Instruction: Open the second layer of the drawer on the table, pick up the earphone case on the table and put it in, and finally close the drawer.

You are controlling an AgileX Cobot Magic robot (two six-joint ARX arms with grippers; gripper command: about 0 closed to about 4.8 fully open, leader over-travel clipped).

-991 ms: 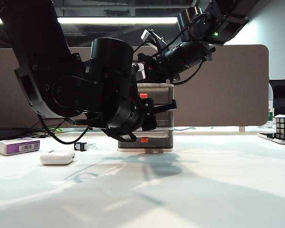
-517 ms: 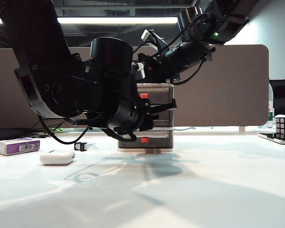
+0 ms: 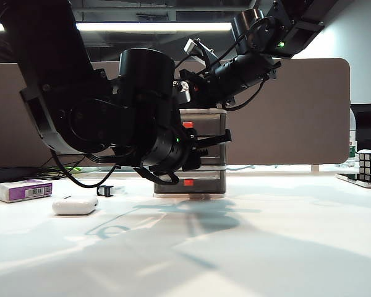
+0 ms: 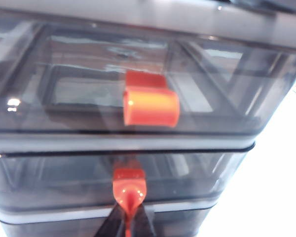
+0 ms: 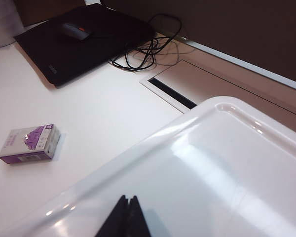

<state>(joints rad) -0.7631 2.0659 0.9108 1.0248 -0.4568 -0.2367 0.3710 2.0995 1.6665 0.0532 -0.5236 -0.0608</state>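
Now the left gripper (image 4: 128,223) is clenching the second layer of the drawer (image 4: 118,177) by its red handle (image 4: 129,190) at 6 o'clock — pulling straight seems best — while the right gripper (image 5: 127,217) is resting clenched on the drawer (image 5: 227,168).

no legible text, purple box (image 5: 28,143) print too blurred

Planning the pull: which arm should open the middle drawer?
Left. The left gripper is shut on the second layer of the drawer's red handle. The right gripper is shut, resting atop the cabinet.
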